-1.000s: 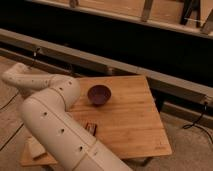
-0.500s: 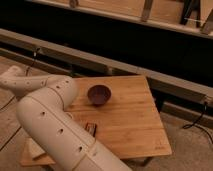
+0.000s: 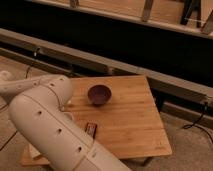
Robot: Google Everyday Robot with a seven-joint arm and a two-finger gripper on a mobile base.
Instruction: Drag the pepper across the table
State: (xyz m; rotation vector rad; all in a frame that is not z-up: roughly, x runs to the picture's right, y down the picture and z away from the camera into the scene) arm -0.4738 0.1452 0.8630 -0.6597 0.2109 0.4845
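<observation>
The table (image 3: 131, 126) is a small light wooden one in the middle of the camera view. The pepper is not visible; my bulky white arm (image 3: 46, 122) covers the table's left part. The arm rises from the bottom edge, bends at an elbow and runs off toward the left edge. My gripper is out of sight, past or behind that arm, so nothing shows of what it touches.
A dark red-brown bowl (image 3: 99, 94) stands near the table's back middle. A flat red-and-black block (image 3: 90, 129) lies right beside the arm. A pale rounded rim (image 3: 68, 116) peeks out beside the arm. A long grey ledge (image 3: 150, 75) runs behind the table, and a cable (image 3: 198, 122) lies on the floor at right.
The arm's upper link has shifted slightly left and lower. Bowl and block have not moved.
</observation>
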